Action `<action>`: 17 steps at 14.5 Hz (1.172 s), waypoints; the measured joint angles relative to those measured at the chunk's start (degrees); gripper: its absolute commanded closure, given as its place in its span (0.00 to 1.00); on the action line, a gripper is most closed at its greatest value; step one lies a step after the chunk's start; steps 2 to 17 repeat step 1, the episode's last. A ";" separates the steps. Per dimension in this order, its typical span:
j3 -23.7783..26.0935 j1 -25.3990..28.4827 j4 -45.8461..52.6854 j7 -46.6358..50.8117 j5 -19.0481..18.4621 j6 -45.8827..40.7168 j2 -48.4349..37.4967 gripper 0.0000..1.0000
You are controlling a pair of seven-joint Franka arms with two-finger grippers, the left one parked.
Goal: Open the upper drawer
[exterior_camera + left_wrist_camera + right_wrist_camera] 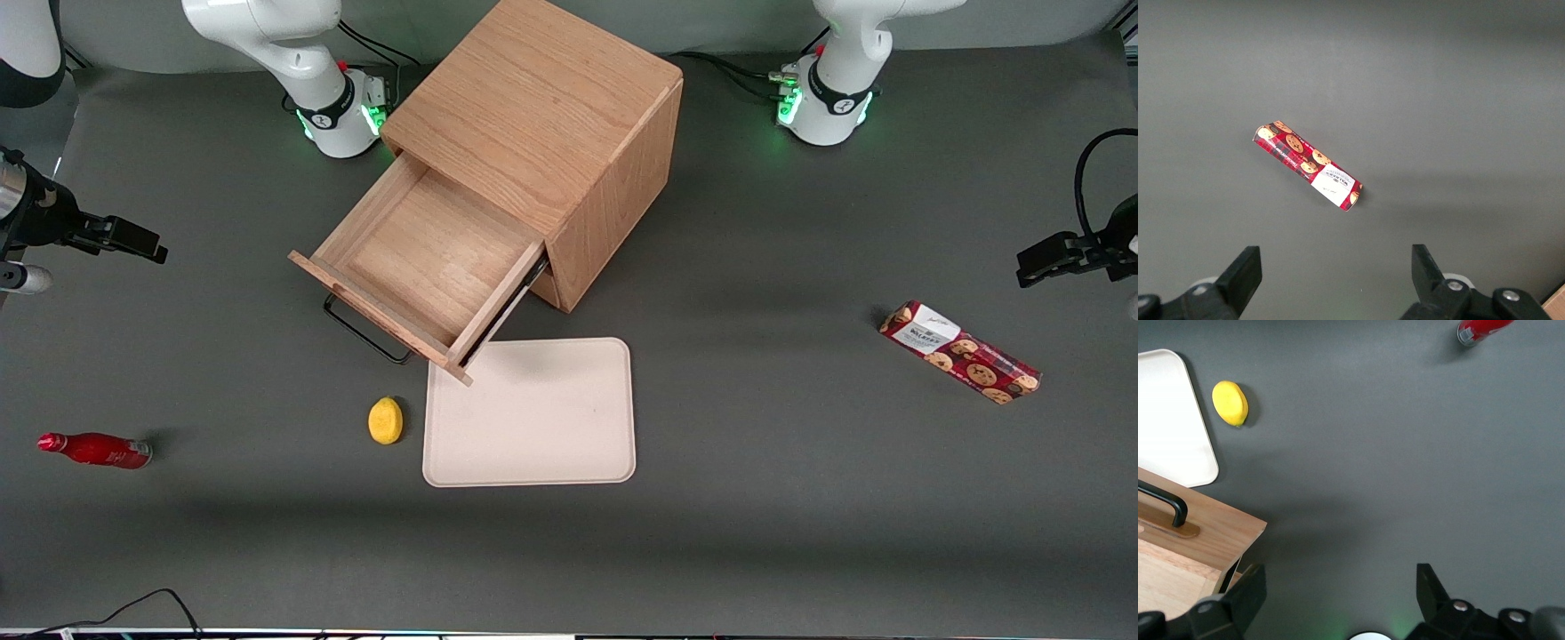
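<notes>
The oak cabinet (533,116) stands near the middle of the table. Its upper drawer (427,258) is pulled far out, and the bare light-wood tray inside shows nothing in it. The thin black bar handle (360,331) hangs on the drawer front, which faces the front camera at a slant. My gripper (147,244) hovers above the table toward the working arm's end, well apart from the drawer. In the right wrist view the gripper (1339,580) is open with only bare table between its fingers. The drawer front (1205,533) and its handle (1165,500) lie beside it.
A cream tray (533,418) lies in front of the drawer, and a yellow lemon (385,420) lies beside the tray. A red bottle (96,450) lies toward the working arm's end. A cookie box (960,352) lies toward the parked arm's end.
</notes>
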 measured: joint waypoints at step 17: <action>-0.23 0.00 0.38 0.00 -0.06 0.10 0.06 0.00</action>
